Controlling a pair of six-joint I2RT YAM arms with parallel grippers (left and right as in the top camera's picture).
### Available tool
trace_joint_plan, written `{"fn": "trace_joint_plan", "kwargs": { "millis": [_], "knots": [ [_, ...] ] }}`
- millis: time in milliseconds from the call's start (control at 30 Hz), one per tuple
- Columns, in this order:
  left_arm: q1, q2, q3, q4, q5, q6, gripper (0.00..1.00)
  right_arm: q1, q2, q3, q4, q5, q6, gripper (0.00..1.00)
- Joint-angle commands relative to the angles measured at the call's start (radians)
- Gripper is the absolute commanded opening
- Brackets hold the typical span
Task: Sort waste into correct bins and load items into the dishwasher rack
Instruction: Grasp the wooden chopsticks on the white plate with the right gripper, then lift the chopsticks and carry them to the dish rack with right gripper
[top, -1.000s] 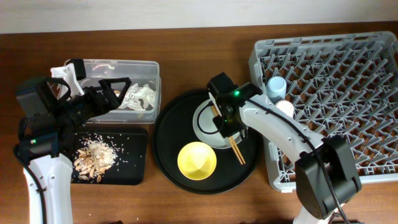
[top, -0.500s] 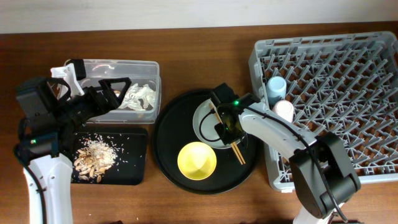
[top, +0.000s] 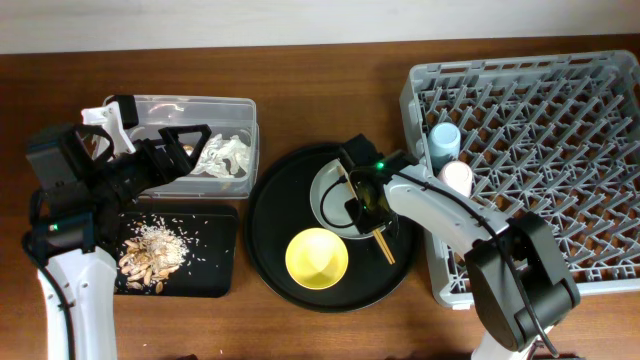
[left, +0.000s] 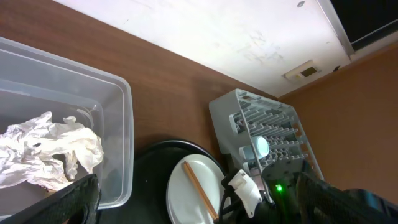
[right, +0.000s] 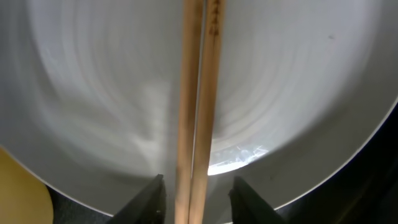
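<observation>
Pinch both chopsticks (right: 199, 93) together between open right fingers (right: 149, 205), lifting level off plate (right: 298, 81); hold spread left fingers (left: 74, 202) clear.

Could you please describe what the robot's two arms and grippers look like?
The left arm and right arm both have white links, black joints and a small lit green light. A thin black cable runs along the right arm. The left gripper and right gripper have black fingers.
</observation>
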Motion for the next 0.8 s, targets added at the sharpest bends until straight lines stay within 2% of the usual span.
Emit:
{"fn": "trace_joint_plan", "kwargs": {
  "millis": [0, 267, 767],
  "knots": [
    [0.004, -0.01, 0.016, -0.001, 0.022, -0.01, 0.99, 0.004, 0.005, -0.011, -0.001, -0.009, 0.01, 0.39],
    [0.004, -0.01, 0.016, -0.001, 0.022, -0.01, 0.99, -0.008, 0.005, -0.01, 0.063, 0.021, 0.01, 0.4],
    [0.004, -0.01, 0.016, -0.001, 0.022, -0.01, 0.99, -0.073, 0.005, -0.011, 0.048, -0.041, 0.01, 0.4]
  ]
}}
